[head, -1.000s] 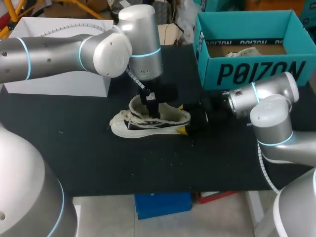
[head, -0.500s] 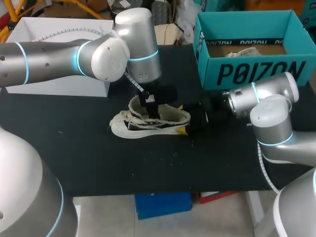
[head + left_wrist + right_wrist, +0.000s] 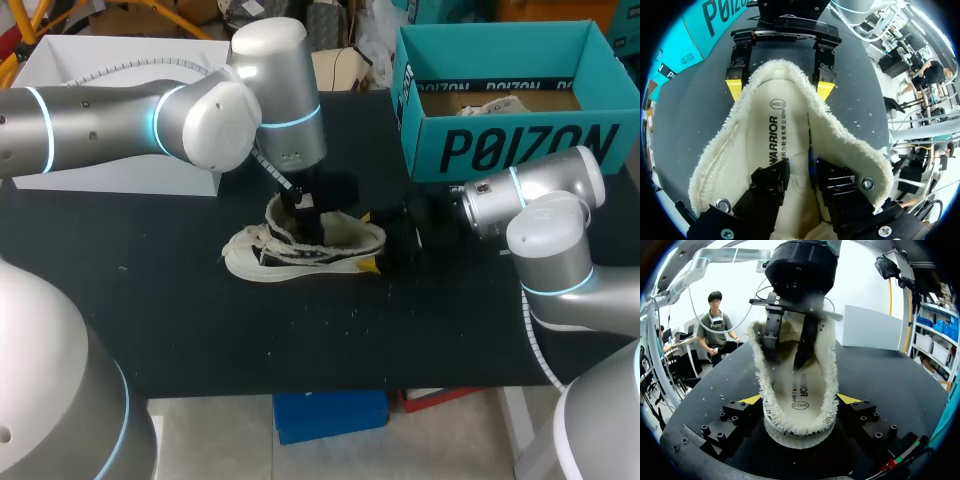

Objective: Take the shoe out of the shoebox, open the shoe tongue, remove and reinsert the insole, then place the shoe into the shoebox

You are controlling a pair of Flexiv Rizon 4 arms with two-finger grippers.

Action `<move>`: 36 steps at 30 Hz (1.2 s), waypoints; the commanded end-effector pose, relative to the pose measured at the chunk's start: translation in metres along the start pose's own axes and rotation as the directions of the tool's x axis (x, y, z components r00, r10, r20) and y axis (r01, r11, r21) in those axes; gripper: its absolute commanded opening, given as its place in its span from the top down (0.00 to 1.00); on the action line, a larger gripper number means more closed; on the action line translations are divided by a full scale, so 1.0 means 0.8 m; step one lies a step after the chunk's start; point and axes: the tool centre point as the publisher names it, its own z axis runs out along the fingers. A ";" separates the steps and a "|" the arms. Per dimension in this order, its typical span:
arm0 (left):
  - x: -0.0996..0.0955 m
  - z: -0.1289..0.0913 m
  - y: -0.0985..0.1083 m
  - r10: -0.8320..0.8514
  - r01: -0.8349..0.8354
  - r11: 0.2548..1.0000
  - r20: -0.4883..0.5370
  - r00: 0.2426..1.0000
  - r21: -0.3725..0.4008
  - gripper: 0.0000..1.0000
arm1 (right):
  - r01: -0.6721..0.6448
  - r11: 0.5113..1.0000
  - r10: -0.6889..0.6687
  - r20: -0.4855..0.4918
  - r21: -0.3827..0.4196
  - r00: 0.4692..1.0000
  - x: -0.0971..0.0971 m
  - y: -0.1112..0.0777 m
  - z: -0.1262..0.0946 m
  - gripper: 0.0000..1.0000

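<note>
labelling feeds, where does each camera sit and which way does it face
Head view: above and behind, looking down on the table; both arms show.
Left wrist view: on the left wrist, looking into the shoe; left gripper shows.
Right wrist view: on the right wrist, facing the shoe's heel; right gripper shows.
Shared: both wrist views show the shoe and both grippers.

left arm (image 3: 200,115) swung slightly leftward, left gripper (image 3: 305,222) lifted a little inside the shoe (image 3: 300,255) opening
</note>
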 end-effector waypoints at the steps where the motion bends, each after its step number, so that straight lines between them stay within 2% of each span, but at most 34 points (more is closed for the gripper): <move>1: 0.013 0.003 0.000 -0.018 0.020 1.000 0.092 0.996 -0.022 0.66 | -0.002 1.000 0.002 0.002 0.002 1.000 0.000 -0.002 0.002 1.00; 11: 0.002 0.009 0.013 -0.050 0.087 0.992 0.338 0.940 -0.095 0.69 | -0.002 1.000 0.002 0.002 0.002 1.000 0.000 -0.002 0.002 1.00; 13: 0.000 0.009 0.015 -0.053 0.096 0.991 0.380 0.923 -0.095 0.65 | -0.002 1.000 0.002 0.002 0.002 1.000 0.000 -0.002 0.002 1.00; 16: -0.002 0.010 0.017 -0.046 0.102 0.990 0.447 0.893 -0.100 0.72 | -0.002 1.000 0.002 0.002 0.002 1.000 0.000 -0.002 0.002 1.00; 23: -0.021 0.017 0.023 -0.010 0.100 0.986 0.551 0.834 -0.133 0.67 | -0.002 1.000 0.002 0.002 0.002 1.000 0.000 -0.002 0.002 1.00; 26: -0.030 0.023 0.027 0.005 0.099 0.985 0.591 0.806 -0.144 0.72 | -0.002 1.000 0.002 0.002 0.002 1.000 0.000 -0.002 0.002 1.00; 29: -0.040 0.025 0.034 -0.006 0.122 0.984 0.655 0.756 -0.132 0.71 | -0.002 1.000 0.002 0.002 0.002 1.000 0.000 -0.002 0.002 1.00; 36: -0.057 0.015 0.052 -0.086 0.183 0.982 0.779 0.621 -0.038 0.72 | -0.002 1.000 0.002 0.002 0.002 1.000 0.000 -0.002 0.002 1.00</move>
